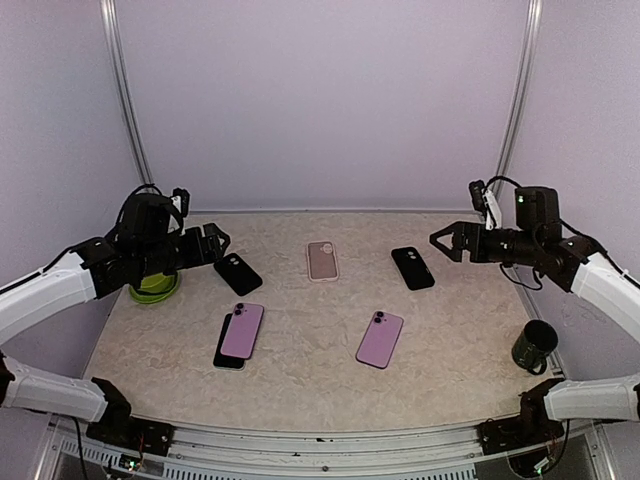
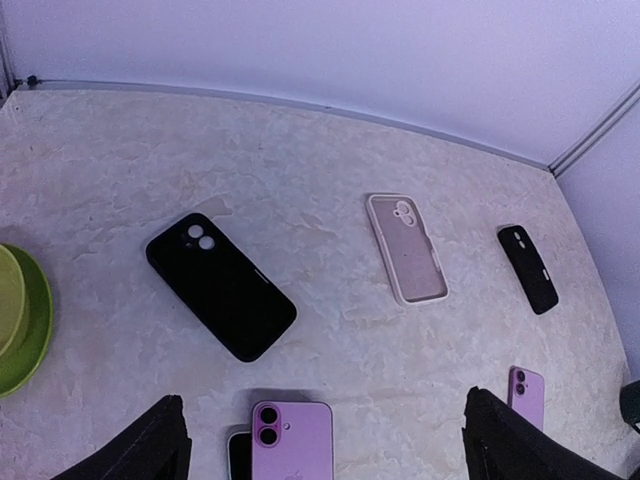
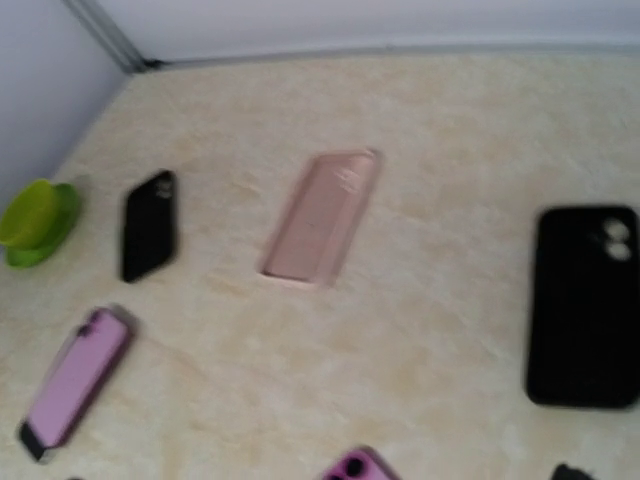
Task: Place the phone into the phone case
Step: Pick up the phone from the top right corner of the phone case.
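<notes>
An empty pink phone case [image 1: 322,260] lies open side up at the middle back; it also shows in the left wrist view [image 2: 405,247] and the right wrist view [image 3: 322,215]. One purple phone [image 1: 380,338] lies face down on the table. Another purple phone [image 1: 243,329] lies partly on a black one; it shows in the left wrist view [image 2: 292,442]. My left gripper [image 1: 215,243] is open and empty, raised near a black phone case [image 1: 238,273]. My right gripper [image 1: 445,240] is open and empty, raised above another black case [image 1: 412,267].
A green bowl [image 1: 155,285] stands at the left under my left arm. A black cup [image 1: 535,345] stands at the right edge. White walls close the back and both sides.
</notes>
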`<state>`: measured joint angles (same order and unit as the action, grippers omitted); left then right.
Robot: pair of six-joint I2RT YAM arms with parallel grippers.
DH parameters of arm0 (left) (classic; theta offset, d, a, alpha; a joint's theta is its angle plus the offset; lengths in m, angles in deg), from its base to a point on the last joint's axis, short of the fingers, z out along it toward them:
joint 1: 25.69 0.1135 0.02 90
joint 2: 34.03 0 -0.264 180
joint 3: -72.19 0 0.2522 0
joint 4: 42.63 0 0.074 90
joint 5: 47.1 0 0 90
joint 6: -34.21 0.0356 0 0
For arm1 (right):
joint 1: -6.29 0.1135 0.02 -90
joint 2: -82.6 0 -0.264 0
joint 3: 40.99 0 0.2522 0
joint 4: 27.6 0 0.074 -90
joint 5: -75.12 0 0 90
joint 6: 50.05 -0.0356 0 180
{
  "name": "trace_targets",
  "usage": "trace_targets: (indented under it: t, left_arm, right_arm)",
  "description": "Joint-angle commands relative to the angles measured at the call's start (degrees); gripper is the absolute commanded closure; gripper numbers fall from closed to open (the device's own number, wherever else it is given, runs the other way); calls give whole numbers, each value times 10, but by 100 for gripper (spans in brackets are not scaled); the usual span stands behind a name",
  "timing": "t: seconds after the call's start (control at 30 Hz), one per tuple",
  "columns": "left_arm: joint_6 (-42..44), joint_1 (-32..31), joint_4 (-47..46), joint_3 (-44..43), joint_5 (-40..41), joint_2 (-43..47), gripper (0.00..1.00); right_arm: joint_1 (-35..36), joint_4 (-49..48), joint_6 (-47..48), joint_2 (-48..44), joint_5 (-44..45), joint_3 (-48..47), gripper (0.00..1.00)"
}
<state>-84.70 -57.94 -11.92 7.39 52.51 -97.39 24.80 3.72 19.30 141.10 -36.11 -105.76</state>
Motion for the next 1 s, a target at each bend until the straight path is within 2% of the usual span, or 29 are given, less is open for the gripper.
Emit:
trace_targets:
  t: [0.0, 0.23, 0.7, 0.97]
  left_arm:
    - [-25, -16, 30, -27, 59, -40, 7]
    - [-45, -36, 43, -30, 90, -84, 6]
    - [-94, -54, 20, 2, 88, -140, 3]
    - [-131, -55, 27, 30, 122, -154, 3]
  right_arm:
    - [-8, 45, -22, 46, 86, 3, 0]
    - [-8, 61, -40, 91, 173, 17, 0]
    - [-6, 33, -61, 135, 185, 41, 0]
    - [27, 16, -62, 156, 187, 47, 0]
